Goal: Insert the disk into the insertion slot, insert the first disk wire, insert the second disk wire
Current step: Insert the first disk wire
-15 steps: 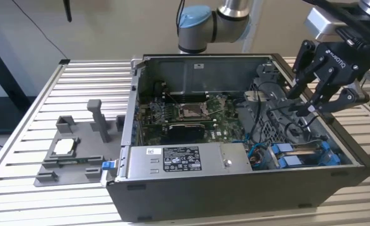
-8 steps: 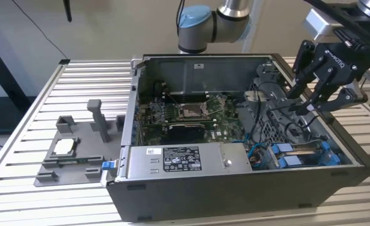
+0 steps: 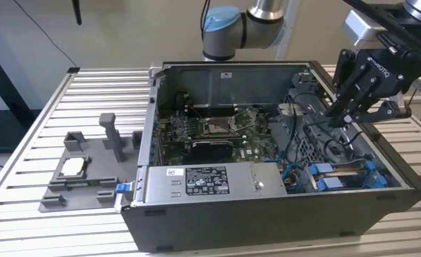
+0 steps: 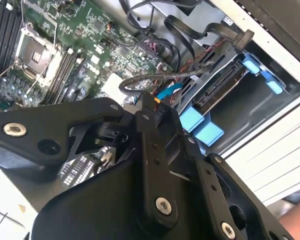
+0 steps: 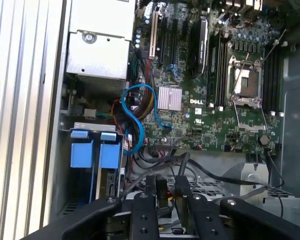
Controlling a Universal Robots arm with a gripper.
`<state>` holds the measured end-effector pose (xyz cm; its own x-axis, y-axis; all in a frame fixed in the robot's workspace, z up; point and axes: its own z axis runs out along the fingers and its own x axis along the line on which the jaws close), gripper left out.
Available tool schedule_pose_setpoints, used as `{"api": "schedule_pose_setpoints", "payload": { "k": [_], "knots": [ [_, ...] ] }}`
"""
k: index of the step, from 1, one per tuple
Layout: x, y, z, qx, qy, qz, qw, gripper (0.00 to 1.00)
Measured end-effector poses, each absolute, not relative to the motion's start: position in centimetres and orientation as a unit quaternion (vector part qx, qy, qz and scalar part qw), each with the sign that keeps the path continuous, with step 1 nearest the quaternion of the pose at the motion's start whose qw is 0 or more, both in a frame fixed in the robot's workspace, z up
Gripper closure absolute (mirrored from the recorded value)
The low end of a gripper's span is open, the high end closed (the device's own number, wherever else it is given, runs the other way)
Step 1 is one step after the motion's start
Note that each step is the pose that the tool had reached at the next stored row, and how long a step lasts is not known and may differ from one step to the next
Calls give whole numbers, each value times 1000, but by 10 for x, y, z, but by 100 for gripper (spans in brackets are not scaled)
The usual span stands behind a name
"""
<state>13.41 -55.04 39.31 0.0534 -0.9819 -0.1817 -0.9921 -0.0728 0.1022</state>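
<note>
Gripper (image 3: pixel 341 119), in the exterior view, we record reaching down inside the computer case (image 3: pixel 268 214) at the exterior view's right, near the disk (image 3: pixel 347 167). In the second wrist view we note the disk seated in the insertion slot (image 4: pixel 240 107), with blue tabs (image 4: pixel 202 127) at its end. In the first wrist view we find the fingers (image 5: pixel 150 192) part open around a small dark plug (image 5: pixel 162 192).
</note>
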Motion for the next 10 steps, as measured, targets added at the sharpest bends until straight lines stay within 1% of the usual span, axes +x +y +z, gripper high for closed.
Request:
{"api": "schedule_pose_setpoints", "payload": {
  "k": [4, 5, 6, 7, 10],
  "knots": [
    [134, -550, 393, -725, 680, 102, 25, 70],
    [134, -550, 393, -725, 680, 102, 25, 72],
    [134, -550, 393, -725, 680, 102, 25, 72],
    [134, -550, 393, -725, 680, 102, 25, 80],
    [134, -550, 393, -725, 680, 102, 25, 80]
  ]
}}
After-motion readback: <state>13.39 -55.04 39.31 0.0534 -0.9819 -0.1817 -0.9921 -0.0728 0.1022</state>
